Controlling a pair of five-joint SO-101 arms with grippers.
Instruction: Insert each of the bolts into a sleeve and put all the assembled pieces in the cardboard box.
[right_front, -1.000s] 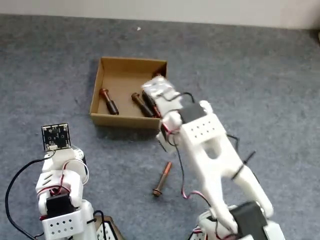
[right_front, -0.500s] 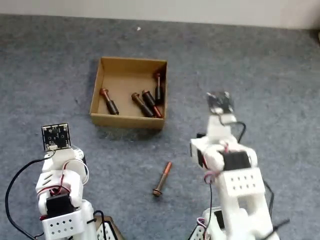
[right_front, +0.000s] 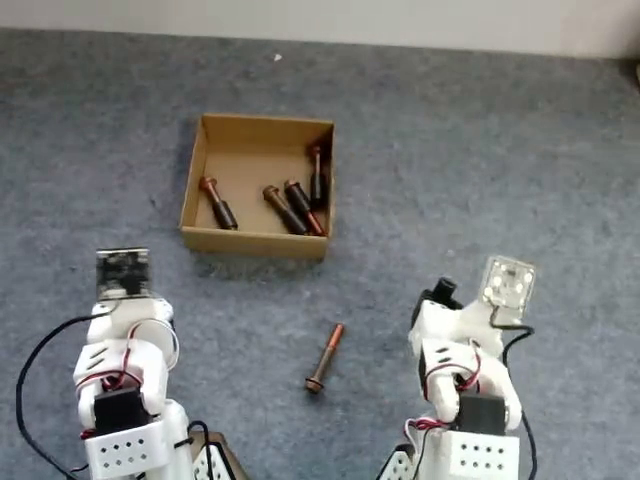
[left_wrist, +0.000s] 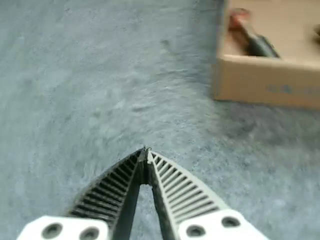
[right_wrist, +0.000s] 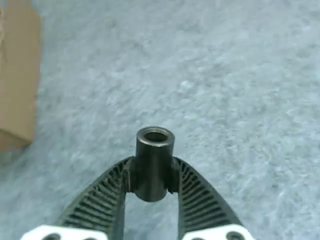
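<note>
While your right jaws clamp the dark sleeve (right_wrist: 154, 162) with its open bore facing outward, ready for a shank, the one loose bolt (right_front: 326, 357) lies on the carpet (right_front: 500, 150), apart from the cardboard box (right_front: 250, 243); your left jaws sit together, empty, free to fetch it.

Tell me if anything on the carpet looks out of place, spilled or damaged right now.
Only one thing stands out: a bare bolt lies on the grey carpet outside the cardboard box, with no sleeve on it. The right gripper holds a dark sleeve, so this looks like unfinished work rather than a spill. Nothing looks damaged.
</note>
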